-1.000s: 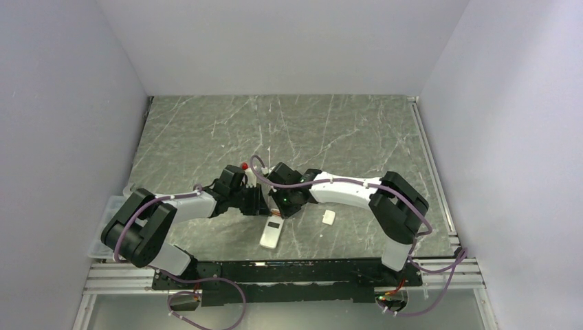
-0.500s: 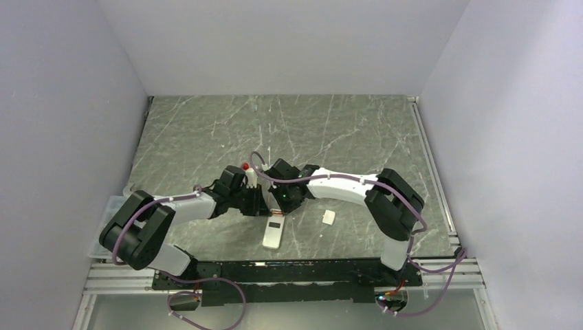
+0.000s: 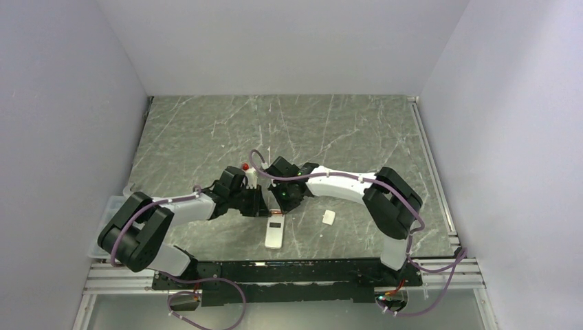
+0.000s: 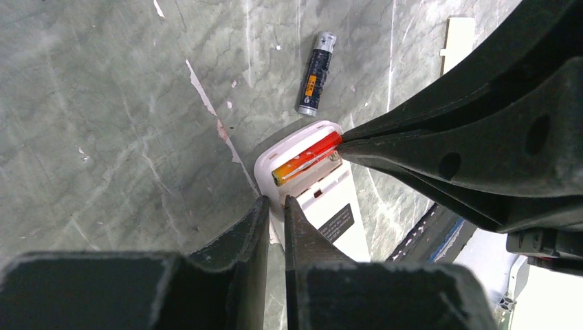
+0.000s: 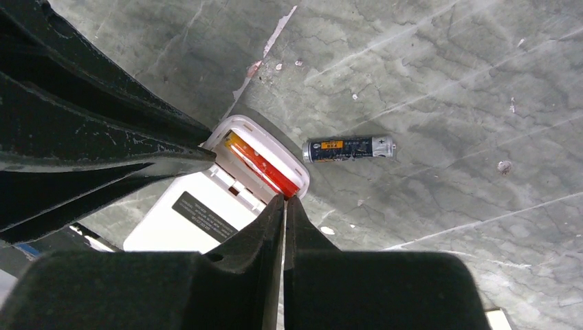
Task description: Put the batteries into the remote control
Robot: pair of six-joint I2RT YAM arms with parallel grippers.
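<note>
Remote control (image 5: 199,220) between clenched left fingers (image 4: 253,237) and clenched right fingers (image 5: 265,230), red battery (image 5: 265,165) inside, dark battery (image 5: 348,148) just beside.

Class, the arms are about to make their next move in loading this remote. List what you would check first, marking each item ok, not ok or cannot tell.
1. Remote control lies back up with its compartment open: ok.
2. Red battery is in the compartment: ok. Fully seated: cannot tell.
3. Dark battery loaded: not ok. It lies loose beside the remote.
4. Right gripper ready to pick: not ok. It is shut, with its tip at the red battery.
5. Left gripper at the remote's edge: ok. It is shut.
6. Small white square piece out of the way: ok. It lies apart from the remote.
</note>
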